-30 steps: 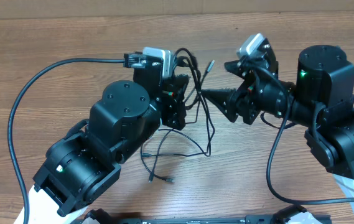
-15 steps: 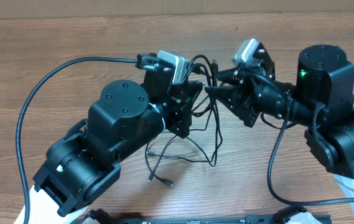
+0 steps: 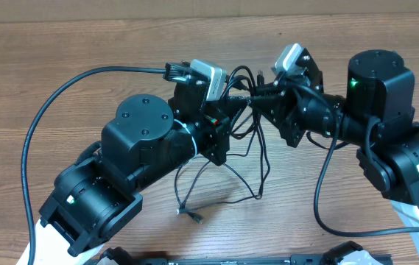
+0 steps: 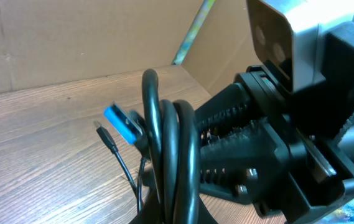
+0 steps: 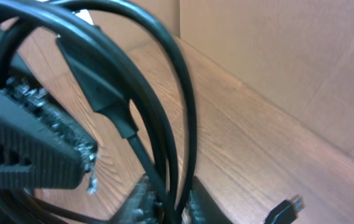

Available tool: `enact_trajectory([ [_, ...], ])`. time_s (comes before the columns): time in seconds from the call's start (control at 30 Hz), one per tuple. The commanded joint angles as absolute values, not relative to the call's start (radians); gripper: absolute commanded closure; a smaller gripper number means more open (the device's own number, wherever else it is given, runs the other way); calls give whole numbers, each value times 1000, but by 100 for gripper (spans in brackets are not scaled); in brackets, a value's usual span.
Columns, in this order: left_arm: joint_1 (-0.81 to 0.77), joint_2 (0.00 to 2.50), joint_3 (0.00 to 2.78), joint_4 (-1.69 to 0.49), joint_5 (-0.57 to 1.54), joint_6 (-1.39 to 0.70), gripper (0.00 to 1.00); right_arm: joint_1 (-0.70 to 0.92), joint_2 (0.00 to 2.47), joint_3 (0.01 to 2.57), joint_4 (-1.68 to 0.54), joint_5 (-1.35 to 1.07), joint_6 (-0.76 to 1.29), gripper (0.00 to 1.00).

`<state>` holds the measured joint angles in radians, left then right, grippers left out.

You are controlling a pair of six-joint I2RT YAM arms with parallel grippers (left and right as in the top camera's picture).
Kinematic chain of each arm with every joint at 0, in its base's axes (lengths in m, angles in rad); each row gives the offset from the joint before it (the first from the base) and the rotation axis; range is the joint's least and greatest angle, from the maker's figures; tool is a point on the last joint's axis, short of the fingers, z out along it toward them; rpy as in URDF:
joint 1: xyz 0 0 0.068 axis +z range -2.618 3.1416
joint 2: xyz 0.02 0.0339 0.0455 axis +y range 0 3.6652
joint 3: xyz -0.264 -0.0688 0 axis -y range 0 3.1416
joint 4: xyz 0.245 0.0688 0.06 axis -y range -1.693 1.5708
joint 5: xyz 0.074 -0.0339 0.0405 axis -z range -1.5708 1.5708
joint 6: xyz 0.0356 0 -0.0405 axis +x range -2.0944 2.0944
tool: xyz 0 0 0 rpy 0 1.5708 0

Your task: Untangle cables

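Overhead: both arms meet above the tabletop, toward 12 o'clock of the scene. The left arm reaches up from 7 o'clock and the right arm comes in from 3 o'clock. The left gripper and right gripper are nose to nose. Thin cables droop from the meeting point toward 6 o'clock, and one plug lies on the wood.

Left wrist view only: the cables rise in a tight loop out of the left gripper, which is clamped on them. A blue-tipped plug sticks out at 9 o'clock. The right gripper's toothed fingers sit just behind the loop.

Right wrist view only: the cables arc down into the right gripper, pinched in a narrow gap between its fingers. A left finger lies at 9 o'clock.
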<state>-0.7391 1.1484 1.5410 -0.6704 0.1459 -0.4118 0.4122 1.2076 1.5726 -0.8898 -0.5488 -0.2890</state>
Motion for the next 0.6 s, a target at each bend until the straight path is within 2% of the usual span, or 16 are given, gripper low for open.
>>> enact_trajectory([
  [0.0,-739,1143,1557,-666,138,-388,96,410,1208,1592,-886,-552,-288,92],
  [0.03,-739,1143,1557,-672,114,-389,96,410,1208,1592,-891,-552,-288,96],
  [0.33,-739,1143,1557,-721,-85,-390,96,410,1201,1592,-908,-572,-289,96],
  [0.43,-739,1144,1557,-765,-204,-463,96,410,1187,1592,-907,-587,-289,96],
  [0.57,-739,1144,1557,-779,-250,-529,96,410,1168,1592,-909,-590,-289,96],
])
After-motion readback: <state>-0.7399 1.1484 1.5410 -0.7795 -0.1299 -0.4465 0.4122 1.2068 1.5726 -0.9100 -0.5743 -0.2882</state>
